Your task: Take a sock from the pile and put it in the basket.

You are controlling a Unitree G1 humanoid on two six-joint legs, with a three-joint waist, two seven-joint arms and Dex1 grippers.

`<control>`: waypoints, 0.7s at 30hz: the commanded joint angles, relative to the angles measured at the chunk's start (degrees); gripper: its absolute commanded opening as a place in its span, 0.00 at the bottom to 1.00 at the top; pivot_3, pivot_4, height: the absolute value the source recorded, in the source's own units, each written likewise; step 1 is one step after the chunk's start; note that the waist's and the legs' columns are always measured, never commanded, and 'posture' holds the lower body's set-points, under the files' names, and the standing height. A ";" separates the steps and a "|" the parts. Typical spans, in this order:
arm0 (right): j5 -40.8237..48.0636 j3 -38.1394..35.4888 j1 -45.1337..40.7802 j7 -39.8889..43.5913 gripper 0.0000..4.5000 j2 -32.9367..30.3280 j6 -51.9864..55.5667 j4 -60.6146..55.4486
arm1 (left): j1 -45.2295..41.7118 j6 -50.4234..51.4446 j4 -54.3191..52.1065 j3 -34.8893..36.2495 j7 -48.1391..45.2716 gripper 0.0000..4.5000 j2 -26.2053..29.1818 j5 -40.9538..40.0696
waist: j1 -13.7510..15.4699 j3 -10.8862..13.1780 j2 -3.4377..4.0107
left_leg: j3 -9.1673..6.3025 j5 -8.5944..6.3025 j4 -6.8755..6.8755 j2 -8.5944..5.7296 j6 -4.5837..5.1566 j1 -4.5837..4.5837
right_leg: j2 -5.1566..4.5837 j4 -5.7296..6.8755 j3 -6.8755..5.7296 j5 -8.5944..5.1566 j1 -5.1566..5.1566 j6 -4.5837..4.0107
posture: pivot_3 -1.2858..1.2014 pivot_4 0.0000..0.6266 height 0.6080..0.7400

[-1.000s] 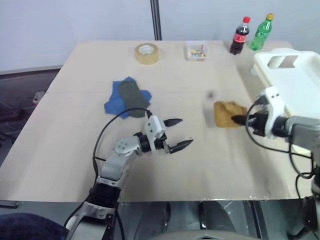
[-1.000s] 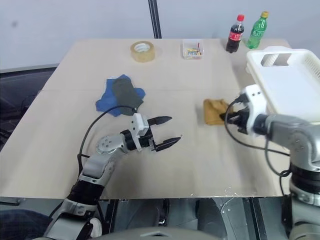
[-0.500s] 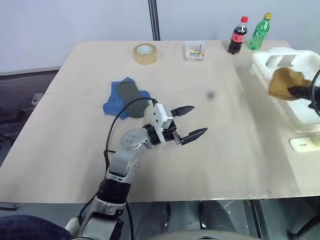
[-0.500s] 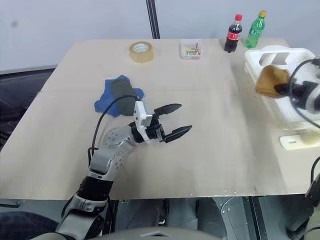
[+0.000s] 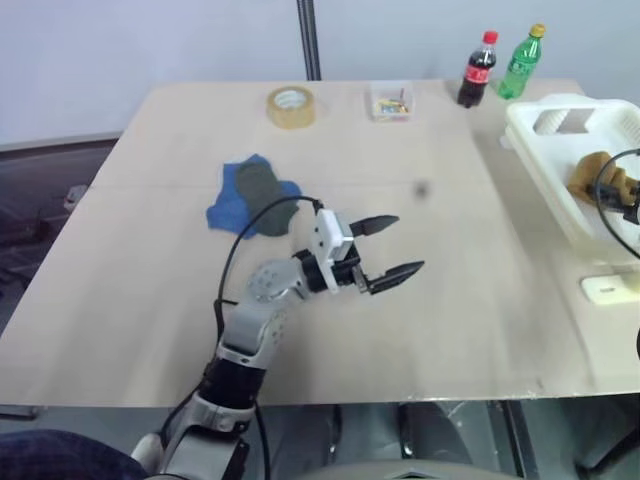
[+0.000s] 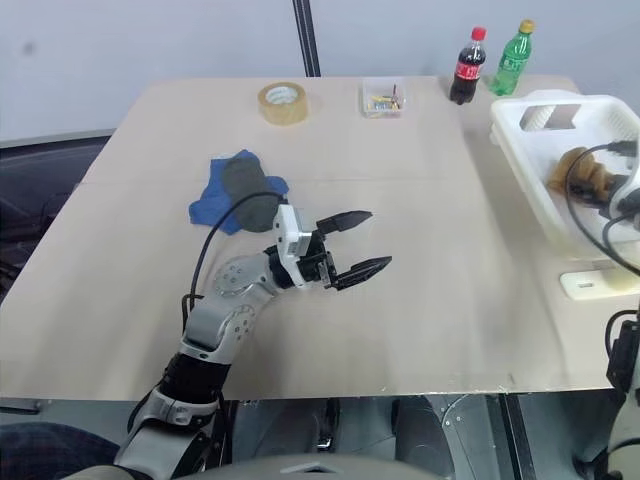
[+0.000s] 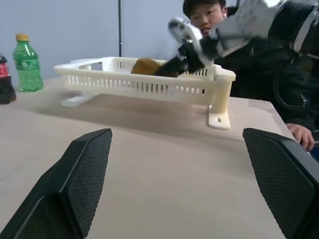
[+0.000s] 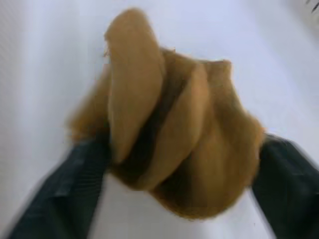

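Observation:
The pile (image 5: 252,195), a blue sock under a dark grey-green one, lies flat on the table's left half. My left gripper (image 5: 410,244) hovers open and empty over the table's middle, pointing right. The white slotted basket (image 5: 540,160) stands at the right edge. A bunched mustard sock (image 5: 590,172) sits inside it. My right gripper (image 7: 187,52) is over the basket at the sock. In the right wrist view its fingers (image 8: 79,174) stand wide apart on either side of the sock (image 8: 169,144).
A tan tape roll (image 5: 292,105), a small clear box (image 5: 392,102), a cola bottle (image 5: 478,70) and a green bottle (image 5: 520,63) line the far edge. A small white piece (image 5: 608,289) lies beside the basket. A person (image 7: 279,74) sits behind the basket, one hand (image 7: 299,135) at the table edge.
My right gripper carried the mustard sock from the table's right half over into the basket, and its fingers have spread. The left gripper rose a little and stayed open.

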 commanded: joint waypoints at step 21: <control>23.19 -9.80 38.97 14.25 0.99 10.38 2.61 -66.29 | 13.49 6.38 -11.59 5.46 12.34 1.00 6.68 3.38 | 0.39 0.02 -0.06 | -0.24 -0.06 0.11 0.08 0.09 0.01 | 0.00 -0.03 -0.14 0.00 0.15 0.00 | 0.52 0.24 0.99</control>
